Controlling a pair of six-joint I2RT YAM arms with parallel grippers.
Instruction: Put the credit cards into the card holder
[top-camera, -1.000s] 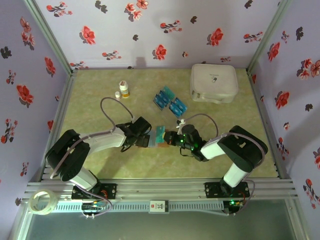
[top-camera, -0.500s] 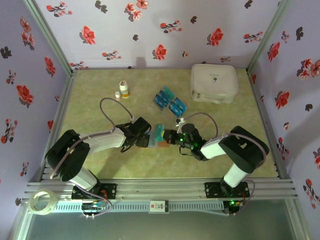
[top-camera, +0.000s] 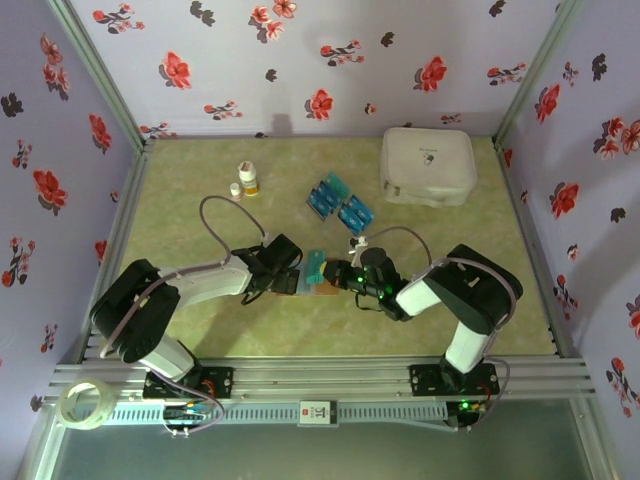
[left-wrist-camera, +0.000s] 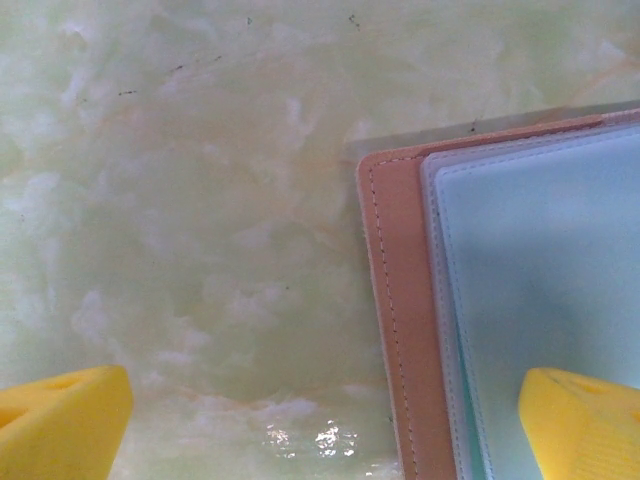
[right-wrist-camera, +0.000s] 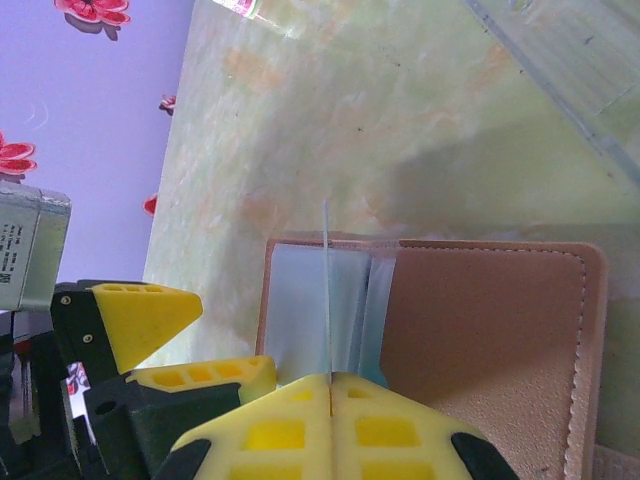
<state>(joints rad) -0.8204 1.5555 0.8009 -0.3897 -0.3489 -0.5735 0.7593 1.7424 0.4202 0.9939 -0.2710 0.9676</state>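
The card holder (top-camera: 323, 287) lies open on the table between my two grippers; its brown leather edge and clear sleeves (left-wrist-camera: 500, 300) show in the left wrist view. My left gripper (left-wrist-camera: 320, 430) stands open and low over the holder's edge, one yellow finger (left-wrist-camera: 585, 420) above the sleeves and the other finger (left-wrist-camera: 60, 420) above bare table. My right gripper (right-wrist-camera: 328, 380) is shut on a thin credit card (right-wrist-camera: 326, 290), seen edge-on and standing upright over the holder's sleeves (right-wrist-camera: 300, 300). More teal credit cards (top-camera: 327, 195) lie in two small groups behind the holder.
A large white case (top-camera: 427, 165) sits at the back right. A small bottle (top-camera: 247, 180) and its cap (top-camera: 235, 188) stand at the back left. A tape roll (top-camera: 85, 405) lies on the frame at the near left. Metal rails edge the table.
My right gripper has slid a little to the left with the card, closer over the holder. The left arm has stayed where it was.
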